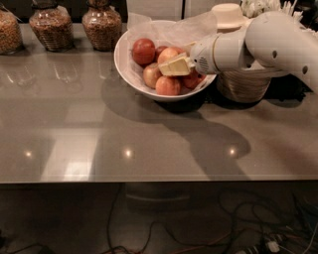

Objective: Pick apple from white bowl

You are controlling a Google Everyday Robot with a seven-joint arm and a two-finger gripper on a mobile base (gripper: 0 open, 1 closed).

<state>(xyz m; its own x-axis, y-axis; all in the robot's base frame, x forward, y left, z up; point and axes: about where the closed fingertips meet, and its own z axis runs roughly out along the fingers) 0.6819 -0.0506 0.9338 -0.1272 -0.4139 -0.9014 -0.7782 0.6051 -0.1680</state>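
The white bowl, lined with crinkled white paper, stands at the back middle of the grey table and holds several apples. The apple, pale orange-red, lies near the bowl's centre. A darker red apple lies to its left, and smaller yellow-orange apples lie in front of it. My gripper reaches in from the right on a white arm. It is low over the fruit, right in front of the apple and partly covering it. Contact between gripper and apple is hidden.
Three glass jars of grain stand along the back left. A stack of tan bowls with a cream top stands right of the white bowl, under my arm. The table's front edge runs across, with cables on the floor below.
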